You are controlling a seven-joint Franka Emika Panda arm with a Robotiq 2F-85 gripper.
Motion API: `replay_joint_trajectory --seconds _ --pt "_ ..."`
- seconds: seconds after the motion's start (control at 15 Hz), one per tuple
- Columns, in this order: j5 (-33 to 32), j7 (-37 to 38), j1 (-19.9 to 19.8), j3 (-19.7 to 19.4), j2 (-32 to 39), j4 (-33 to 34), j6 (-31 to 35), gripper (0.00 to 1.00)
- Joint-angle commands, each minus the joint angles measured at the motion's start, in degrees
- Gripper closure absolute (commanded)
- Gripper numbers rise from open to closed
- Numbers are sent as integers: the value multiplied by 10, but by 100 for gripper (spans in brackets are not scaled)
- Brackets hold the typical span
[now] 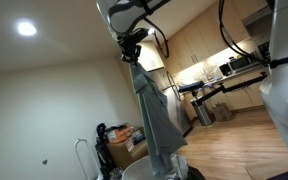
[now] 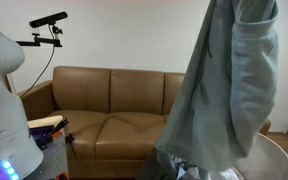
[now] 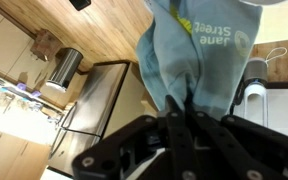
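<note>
My gripper [image 1: 133, 50] is high up near the ceiling and shut on a grey-blue sweatshirt [image 1: 156, 110], which hangs straight down from it in a long drape. In the wrist view the black fingers [image 3: 174, 120] pinch the bunched fabric of the sweatshirt [image 3: 199, 55], whose fabric shows white lettering. The same garment fills the right half of an exterior view as a hanging grey sweatshirt [image 2: 224, 80]. Its lower end reaches down to a white round basket [image 2: 280, 160], seen also as a basket [image 1: 144, 170] under the cloth.
A brown leather sofa [image 2: 104, 110] stands against the wall. A kitchen with wooden cabinets [image 1: 199, 40], a counter and a microwave [image 1: 234, 65] lies at the back. A steel fridge [image 3: 89, 100] and a bin [image 3: 59, 68] show on the wood floor. Boxes [image 1: 124, 140] sit by the wall.
</note>
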Motion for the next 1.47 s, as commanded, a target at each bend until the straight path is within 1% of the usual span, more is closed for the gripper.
replay_joint_trajectory --seconds 0.0,0.13,0.33,0.47,0.67,0.8,0.87,0.93,1.0,1.07,1.33,1.4 --pt "10 30 12 6 -25 -98 23 94" --pt "23 64 22 15 -35 -163 52 94" --pt "30 99 36 14 -44 -241 134 95" --pt "23 116 34 14 -53 -281 180 95" --pt "-21 147 9 17 -73 -324 252 95" --pt "-43 171 -12 25 -77 -352 262 95" --pt "-52 183 -21 28 -78 -366 254 95" --pt "-26 185 -16 15 -77 -376 248 95" --pt "-25 198 -23 17 -75 -376 233 94" --pt "-24 171 -13 16 -67 -360 237 94" --pt "-24 175 -14 15 -67 -364 237 94" --pt "-13 165 -6 11 -60 -361 240 94"
